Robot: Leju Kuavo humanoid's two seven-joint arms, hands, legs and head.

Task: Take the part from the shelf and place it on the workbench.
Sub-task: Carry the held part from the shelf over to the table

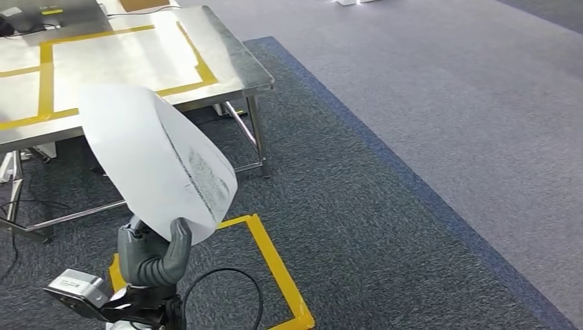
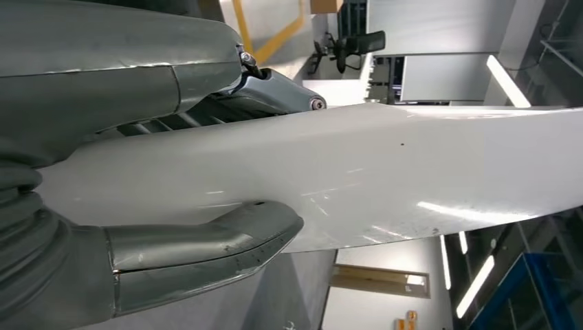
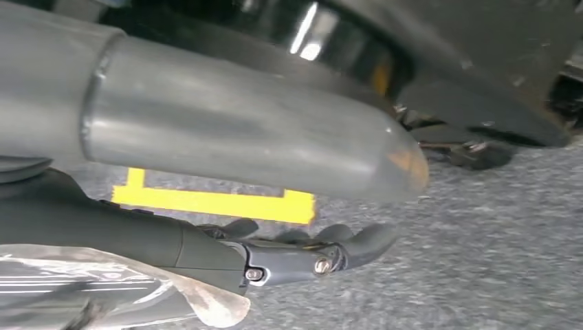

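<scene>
Workbench [image 1: 227, 58] of bare steel with yellow tape lines stands far left on the dark carpet. Near left, the left hand [image 1: 155, 258] grasps the white curved part [image 1: 155, 161] by its lower end, thumb [image 2: 206, 258] on one face and fingers [image 2: 268, 93] on the other, holding it up in front of the bench's near edge. The right hand [image 3: 227, 199] hangs over the carpet beside yellow floor tape [image 3: 213, 203], fingers curled; it holds nothing.

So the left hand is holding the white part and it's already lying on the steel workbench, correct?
Not quite. The left hand does hold the white part, but the head view shows it raised in the air, short of the workbench, not lying on it.
</scene>
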